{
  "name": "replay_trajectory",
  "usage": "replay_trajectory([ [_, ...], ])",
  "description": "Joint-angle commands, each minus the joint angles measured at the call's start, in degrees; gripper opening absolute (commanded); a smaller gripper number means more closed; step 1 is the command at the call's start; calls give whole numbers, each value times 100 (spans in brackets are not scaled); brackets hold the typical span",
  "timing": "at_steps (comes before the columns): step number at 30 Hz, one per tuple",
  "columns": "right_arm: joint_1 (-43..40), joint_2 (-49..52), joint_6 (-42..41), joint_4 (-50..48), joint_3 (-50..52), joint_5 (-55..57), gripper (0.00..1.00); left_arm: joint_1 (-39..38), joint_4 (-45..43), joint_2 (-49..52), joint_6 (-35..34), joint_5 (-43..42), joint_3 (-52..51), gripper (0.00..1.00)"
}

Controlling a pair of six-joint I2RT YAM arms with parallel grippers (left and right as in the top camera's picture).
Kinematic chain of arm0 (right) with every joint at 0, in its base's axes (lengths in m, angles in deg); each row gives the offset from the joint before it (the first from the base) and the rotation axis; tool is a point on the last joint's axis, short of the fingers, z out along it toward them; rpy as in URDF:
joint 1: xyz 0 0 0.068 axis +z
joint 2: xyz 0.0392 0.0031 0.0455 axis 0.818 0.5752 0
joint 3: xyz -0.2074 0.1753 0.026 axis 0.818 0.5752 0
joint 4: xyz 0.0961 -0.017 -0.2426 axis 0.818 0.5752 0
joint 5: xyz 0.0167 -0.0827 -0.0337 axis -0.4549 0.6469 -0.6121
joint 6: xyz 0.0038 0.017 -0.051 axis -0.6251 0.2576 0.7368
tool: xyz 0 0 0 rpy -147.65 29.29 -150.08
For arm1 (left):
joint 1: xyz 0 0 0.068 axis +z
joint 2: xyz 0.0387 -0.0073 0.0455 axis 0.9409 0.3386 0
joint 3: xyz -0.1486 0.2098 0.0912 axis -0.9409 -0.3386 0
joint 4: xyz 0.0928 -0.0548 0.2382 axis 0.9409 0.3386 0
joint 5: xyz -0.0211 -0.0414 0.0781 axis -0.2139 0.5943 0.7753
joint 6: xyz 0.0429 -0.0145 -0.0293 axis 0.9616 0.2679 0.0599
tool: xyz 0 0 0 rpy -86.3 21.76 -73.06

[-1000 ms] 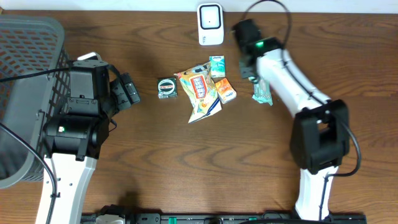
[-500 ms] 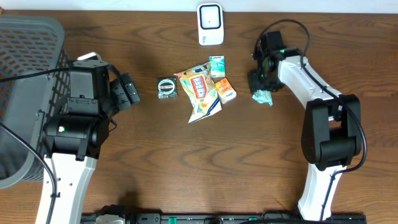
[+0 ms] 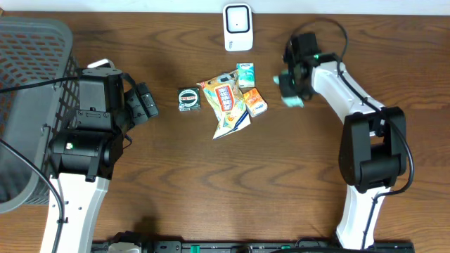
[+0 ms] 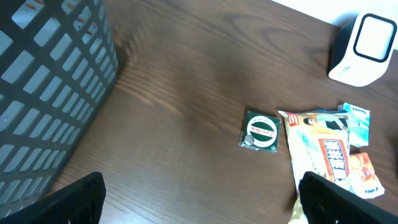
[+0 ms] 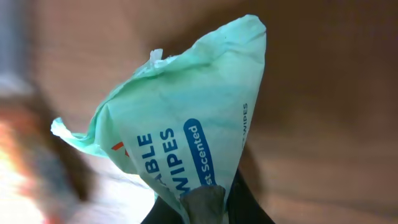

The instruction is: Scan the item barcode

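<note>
Dark wood surface (image 3: 211, 197): green wipes packet (image 3: 290, 90), pinched at one end in my closed right gripper (image 5: 208, 202), right of the white scanner (image 3: 238, 27); left gripper (image 3: 144, 104) wide open, empty; I judge its barcode needs turning squarely toward the scanner window.

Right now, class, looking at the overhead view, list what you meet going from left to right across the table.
grey basket → left end effector → small dark green packet → yellow snack bag → green wipes packet, held by the right end effector.
</note>
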Motion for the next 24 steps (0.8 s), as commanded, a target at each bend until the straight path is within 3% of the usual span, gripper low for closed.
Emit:
replay_trajectory([
  [1, 262, -83, -87, -470, -621, 0, 1, 24, 0, -26, 76, 35, 13, 98],
  [6, 575, -48, -90, -2485, -667, 2, 1, 24, 0, -26, 76, 35, 13, 98],
  [13, 866, 229, -177, -4531, -667, 601, 1, 24, 0, -26, 76, 35, 13, 97],
  [18, 1029, 682, -179, -5882, -671, 695, 1, 24, 0, -26, 76, 35, 13, 98],
  [24, 1141, 1274, -122, -6767, -682, 1355, 4, 24, 0, -26, 76, 35, 13, 98],
])
